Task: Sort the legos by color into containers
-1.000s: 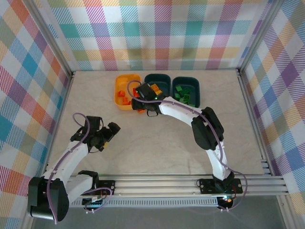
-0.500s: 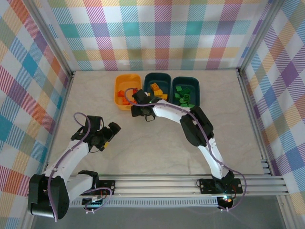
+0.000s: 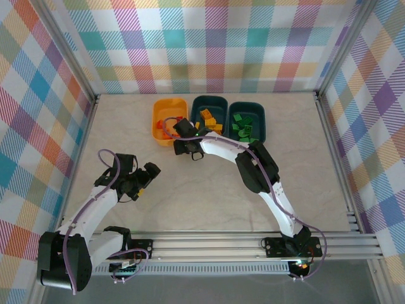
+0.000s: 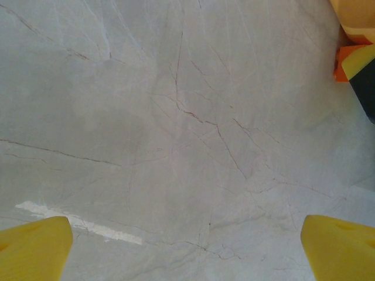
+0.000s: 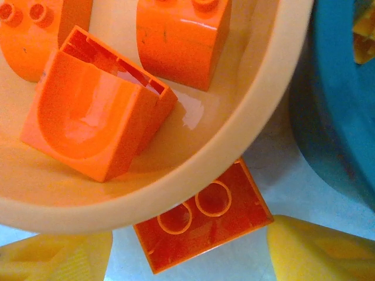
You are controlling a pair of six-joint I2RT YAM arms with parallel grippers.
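My right hand is open, holding nothing. The small red-orange plastic brick between my fingers looks light, hard, slippery; I'd pinch its flat sides.

walls: pastel plaid cloth left, far, right | tabletop: pale, marble-veined | rails: aluminium, along near edge and up the corners | light: soft, even

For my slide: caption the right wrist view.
Open right gripper over a red-orange brick lying beside the orange-yellow tub.
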